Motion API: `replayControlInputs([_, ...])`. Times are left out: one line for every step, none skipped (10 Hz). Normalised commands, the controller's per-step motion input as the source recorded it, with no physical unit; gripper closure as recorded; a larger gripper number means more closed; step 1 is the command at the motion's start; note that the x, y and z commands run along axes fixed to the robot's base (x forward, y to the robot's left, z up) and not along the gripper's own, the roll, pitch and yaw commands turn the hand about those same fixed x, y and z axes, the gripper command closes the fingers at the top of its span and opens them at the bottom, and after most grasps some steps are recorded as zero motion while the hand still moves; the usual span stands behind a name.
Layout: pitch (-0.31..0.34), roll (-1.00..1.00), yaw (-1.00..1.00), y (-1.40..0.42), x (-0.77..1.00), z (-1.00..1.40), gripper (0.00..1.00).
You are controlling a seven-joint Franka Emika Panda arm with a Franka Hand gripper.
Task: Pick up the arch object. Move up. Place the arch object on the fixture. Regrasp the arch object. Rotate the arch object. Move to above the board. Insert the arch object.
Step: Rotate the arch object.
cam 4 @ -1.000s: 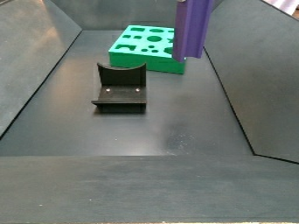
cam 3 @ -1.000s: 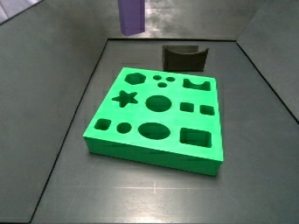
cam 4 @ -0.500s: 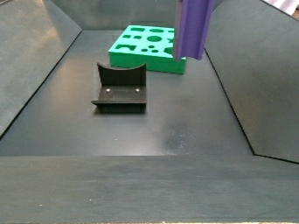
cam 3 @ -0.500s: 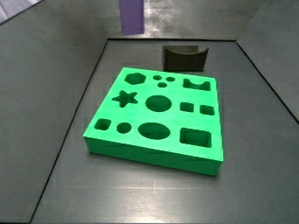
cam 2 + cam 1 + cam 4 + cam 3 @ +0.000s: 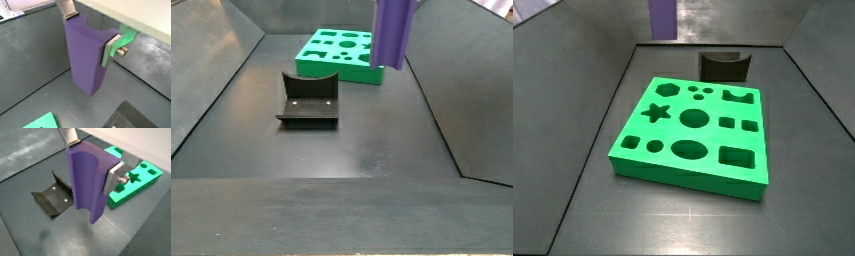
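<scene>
The arch object (image 5: 87,183) is a long purple block hanging upright in the air, its curved notch at the upper end between the fingers. My gripper (image 5: 93,159) is shut on that upper end, and it grips the block (image 5: 85,55) the same way in both wrist views. Both side views show only the block (image 5: 663,18) (image 5: 393,30); the gripper is above the frame. The dark fixture (image 5: 309,100) (image 5: 724,66) stands on the floor below and to one side, apart from the block. The green board (image 5: 687,178) (image 5: 338,70) lies flat beyond the fixture.
Sloping dark walls (image 5: 452,90) enclose the floor on both sides. In a wrist view the fixture (image 5: 53,198) sits beside the board (image 5: 133,180), and a corner of the board (image 5: 37,122) shows under the block.
</scene>
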Motion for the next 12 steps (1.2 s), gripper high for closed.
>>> replayControlInputs([0.020,-0.33,-0.09,0.00,0.02,-1.00,1.00])
replayControlInputs([-0.011,-0.28,-0.08,0.01,0.02,-1.00,1.00])
replayControlInputs([-0.039,-0.24,-0.07,0.02,0.01,-1.00,1.00])
replayControlInputs([-0.062,-0.19,-0.06,0.02,0.00,-1.00,1.00])
replayControlInputs([-0.070,-0.14,-0.06,0.03,0.00,-0.99,1.00])
replayControlInputs([-0.061,-0.11,-0.06,0.03,0.01,-0.79,1.00])
replayControlInputs([-0.045,-0.08,-0.05,0.03,0.01,-0.55,1.00])
replayControlInputs([-0.041,-0.05,-0.05,0.03,0.02,-0.38,1.00])
replayControlInputs([-0.036,-0.03,-0.05,0.03,0.02,-0.22,1.00])
replayControlInputs([-0.021,-0.03,-0.05,0.03,0.00,-0.19,1.00])
replayControlInputs([-0.015,-0.03,-0.05,0.03,-0.01,-0.19,1.00])
replayControlInputs([-0.015,-0.03,-0.05,0.03,-0.01,-0.19,1.00])
